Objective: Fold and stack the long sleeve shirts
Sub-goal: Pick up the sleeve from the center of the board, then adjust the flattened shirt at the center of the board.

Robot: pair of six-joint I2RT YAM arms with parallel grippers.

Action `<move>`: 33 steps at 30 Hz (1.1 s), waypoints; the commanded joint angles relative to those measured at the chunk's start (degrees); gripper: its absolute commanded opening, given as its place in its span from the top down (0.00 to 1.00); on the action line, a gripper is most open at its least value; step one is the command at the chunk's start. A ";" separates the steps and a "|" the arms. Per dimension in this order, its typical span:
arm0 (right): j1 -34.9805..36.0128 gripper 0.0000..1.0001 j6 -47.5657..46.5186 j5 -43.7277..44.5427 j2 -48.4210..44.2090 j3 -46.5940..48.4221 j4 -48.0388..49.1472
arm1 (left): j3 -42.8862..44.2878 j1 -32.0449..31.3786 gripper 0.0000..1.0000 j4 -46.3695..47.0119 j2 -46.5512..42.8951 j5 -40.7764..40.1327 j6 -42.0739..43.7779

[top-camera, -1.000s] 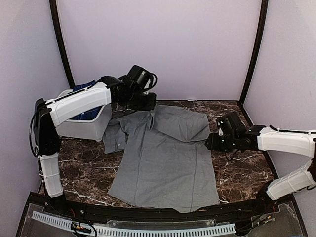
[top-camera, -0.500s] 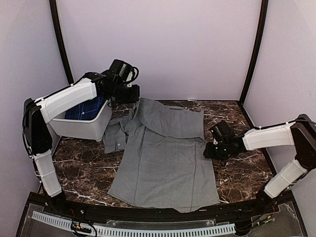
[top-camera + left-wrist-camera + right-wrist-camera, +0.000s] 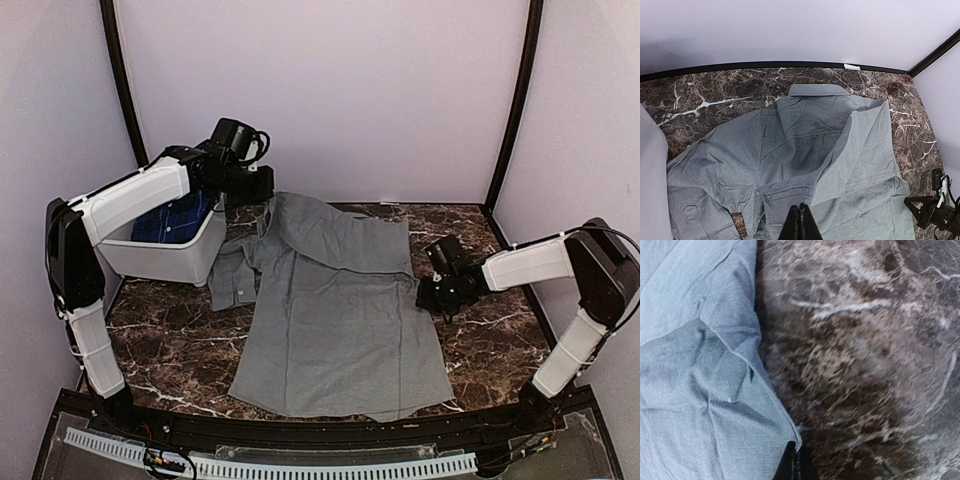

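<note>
While the grey shirt [image 3: 340,300] lies spread, I read left gripper [image 3: 266,195] pinching its far corner (lifted), right gripper [image 3: 428,295] pinching its right edge.

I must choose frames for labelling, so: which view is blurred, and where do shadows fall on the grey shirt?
Right wrist view: the marble table is smeared by blur, the grey shirt somewhat sharper. Left wrist view: sharp, with a dark shadow across the shirt's middle. Top view: sharp, evenly lit, no glare.
</note>
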 commanded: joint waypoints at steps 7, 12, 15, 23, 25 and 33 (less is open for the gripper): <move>-6.67 0.87 -6.18 -3.33 3.30 7.31 -2.28 | 8.28 4.06 1.00 2.94 6.51 2.76 -0.28; -6.57 0.66 -4.00 -3.68 -2.81 0.92 -4.18 | 9.81 5.78 1.00 3.15 8.04 3.20 -0.46; -6.16 0.62 -1.28 -3.73 -9.02 -3.51 -6.52 | 9.85 7.09 1.00 3.47 8.74 5.63 -0.73; -1.46 0.59 8.68 -4.06 -22.99 -11.21 -17.10 | 9.67 7.23 1.00 4.64 8.85 9.88 -2.01; 0.41 0.59 11.64 -4.04 -25.58 -12.15 -20.83 | 9.69 7.23 1.00 4.83 8.89 10.79 -2.45; 3.48 0.59 23.05 -3.64 -39.68 -15.36 -35.63 | 8.67 7.23 1.00 5.27 8.07 12.56 -2.80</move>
